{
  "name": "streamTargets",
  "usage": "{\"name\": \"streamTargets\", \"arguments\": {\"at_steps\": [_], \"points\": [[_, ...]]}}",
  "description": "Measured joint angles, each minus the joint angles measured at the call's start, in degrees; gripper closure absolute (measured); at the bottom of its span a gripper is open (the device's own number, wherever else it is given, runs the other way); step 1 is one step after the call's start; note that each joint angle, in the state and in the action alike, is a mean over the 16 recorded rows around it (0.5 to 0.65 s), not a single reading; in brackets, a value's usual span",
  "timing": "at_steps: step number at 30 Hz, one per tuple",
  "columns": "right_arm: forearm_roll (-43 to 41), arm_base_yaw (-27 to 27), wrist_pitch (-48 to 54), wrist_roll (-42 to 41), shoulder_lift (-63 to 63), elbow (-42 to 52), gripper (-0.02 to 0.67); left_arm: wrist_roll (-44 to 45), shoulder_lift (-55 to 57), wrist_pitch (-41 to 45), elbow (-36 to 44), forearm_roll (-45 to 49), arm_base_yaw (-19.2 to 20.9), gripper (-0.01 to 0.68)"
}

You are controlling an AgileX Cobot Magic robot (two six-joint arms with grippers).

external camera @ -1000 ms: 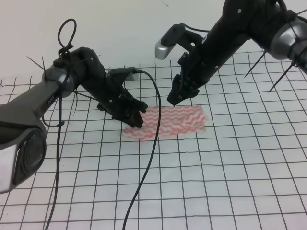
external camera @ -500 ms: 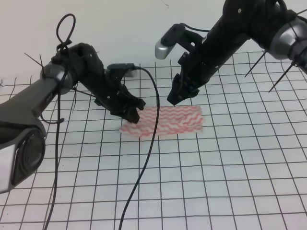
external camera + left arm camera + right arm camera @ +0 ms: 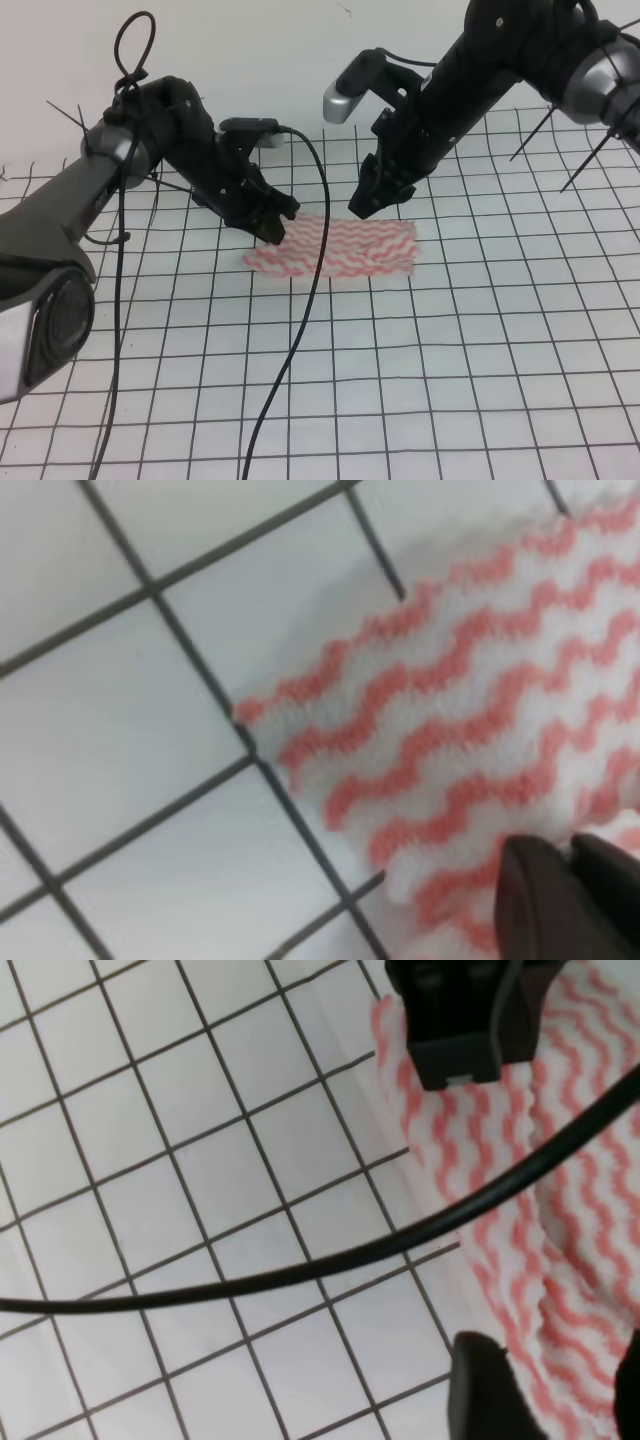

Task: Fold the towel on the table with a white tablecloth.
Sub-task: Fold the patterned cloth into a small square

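Right now the striped towel (image 3: 335, 247) lies mid-counter on the gridded white tablecloth (image 3: 480, 340). The left tool (image 3: 272, 226) is pinched onto the towel's left end, lifting it slightly. The right tool (image 3: 366, 203) hovers over the far edge; I cannot tell its opening. A black cable (image 3: 300, 330) hangs across

A plain off-white wall (image 3: 250, 60) stood behind the work surface, bare apart from one small dark mark near its top edge. The light was soft and even, casting only faint shadows. No floor, window or furniture showed.
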Motion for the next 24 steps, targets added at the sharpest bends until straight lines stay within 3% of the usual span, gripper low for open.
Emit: {"name": "streamTargets", "arguments": {"at_steps": [6, 10, 24], "points": [[0.0, 0.0, 0.0, 0.05, 0.0, 0.0, 0.368, -1.2, 0.0, -0.66, 0.0, 1.25, 0.0, 0.395], [0.0, 0.0, 0.0, 0.08, 0.0, 0.0, 0.368, -1.15, 0.0, -1.15, 0.0, 0.45, 0.0, 0.346], [0.16, -0.03, 1.55, 0.18, -0.51, 0.03, 0.369, 0.47, 0.34, -0.44, 0.0, -2.22, 0.0, 0.463]]}}
